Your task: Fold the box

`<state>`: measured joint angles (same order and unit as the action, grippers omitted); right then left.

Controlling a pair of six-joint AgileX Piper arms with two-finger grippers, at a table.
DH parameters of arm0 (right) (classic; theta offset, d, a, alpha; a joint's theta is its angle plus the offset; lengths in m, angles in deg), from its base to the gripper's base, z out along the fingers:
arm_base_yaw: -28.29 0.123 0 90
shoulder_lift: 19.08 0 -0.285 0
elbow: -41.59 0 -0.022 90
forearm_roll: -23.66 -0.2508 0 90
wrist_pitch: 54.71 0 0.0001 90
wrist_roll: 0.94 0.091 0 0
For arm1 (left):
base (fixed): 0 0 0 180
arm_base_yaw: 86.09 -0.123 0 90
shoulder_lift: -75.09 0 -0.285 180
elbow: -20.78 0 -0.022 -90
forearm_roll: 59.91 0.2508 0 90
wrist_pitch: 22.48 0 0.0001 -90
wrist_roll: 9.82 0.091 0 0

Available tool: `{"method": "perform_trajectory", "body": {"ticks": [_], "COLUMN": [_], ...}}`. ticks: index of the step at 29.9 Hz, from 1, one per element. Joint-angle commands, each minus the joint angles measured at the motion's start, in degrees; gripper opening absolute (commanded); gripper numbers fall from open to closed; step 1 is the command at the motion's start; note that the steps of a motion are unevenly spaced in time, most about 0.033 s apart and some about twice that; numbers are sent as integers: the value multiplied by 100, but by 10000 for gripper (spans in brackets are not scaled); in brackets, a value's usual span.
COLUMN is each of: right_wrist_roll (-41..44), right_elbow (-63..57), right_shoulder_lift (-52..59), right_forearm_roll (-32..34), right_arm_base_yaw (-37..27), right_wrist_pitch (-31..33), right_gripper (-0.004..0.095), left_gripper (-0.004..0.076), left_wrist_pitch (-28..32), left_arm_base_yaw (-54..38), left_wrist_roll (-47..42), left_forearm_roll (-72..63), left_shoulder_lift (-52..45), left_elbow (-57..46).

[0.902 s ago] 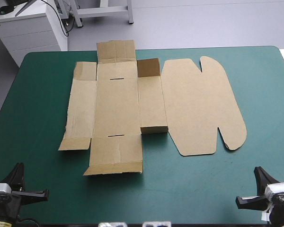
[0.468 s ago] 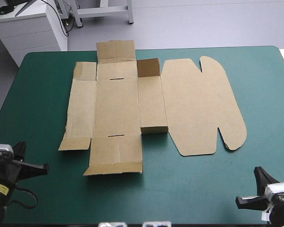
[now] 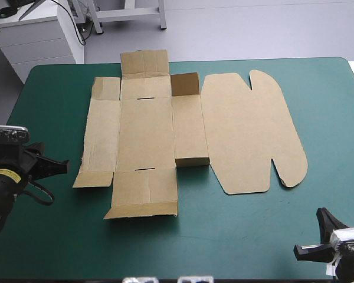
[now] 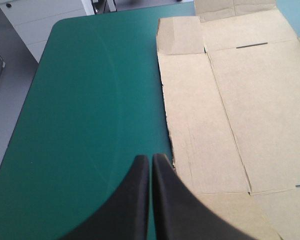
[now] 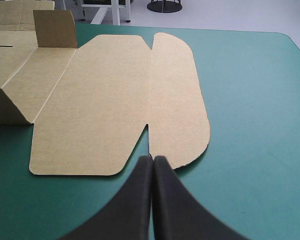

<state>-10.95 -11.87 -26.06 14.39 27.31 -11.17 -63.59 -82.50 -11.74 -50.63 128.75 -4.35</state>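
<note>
We see the left tool (image 4: 151,158) fully closed: its two black fingers (image 4: 135,200) meet in one pointed arch with nothing between them. Its tip sits over the teal-green cover (image 3: 253,236), just beside the ragged left edge of the box (image 3: 147,135). From above, this tool comes in well above the left side of the tabletop and points toward the box's left side panel (image 4: 200,125). It does not touch the board.

The right tool (image 5: 153,159) is likewise closed to a point and holds nothing. It sits by the near right corner of the tabletop, well apart from the box. It points across bare cover toward the notch between the lid (image 5: 100,100) and its rounded ear (image 5: 177,95).

The brown box is a cut sheet spread across the middle of the tabletop, more to the left and far side. Its base, left panel and near flap (image 3: 144,191) lie flat. The far flap (image 3: 144,63) reaches past the tabletop's far edge. One small flap (image 3: 184,84) stands upright at the far end of the strip between base and lid. That strip (image 3: 190,130) is lifted enough at its near end to show a shaded end face. The lid lies flat to the right.
</note>
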Motion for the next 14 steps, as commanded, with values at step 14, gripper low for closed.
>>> {"method": "perform_trajectory", "body": {"ticks": [14], "right_wrist_roll": [-22], "right_elbow": [172], "right_shoulder_lift": [117], "right_forearm_roll": [1], "right_arm_base_yaw": [27], "right_wrist_pitch": [-437], "right_gripper": [-19], "left_gripper": [17], "left_wrist_pitch": [356], "left_arm_base_yaw": [-1455], "left_wrist_roll": [874], "left_forearm_roll": [-1284], "left_shoulder_lift": [1681], "left_elbow": [910]}}
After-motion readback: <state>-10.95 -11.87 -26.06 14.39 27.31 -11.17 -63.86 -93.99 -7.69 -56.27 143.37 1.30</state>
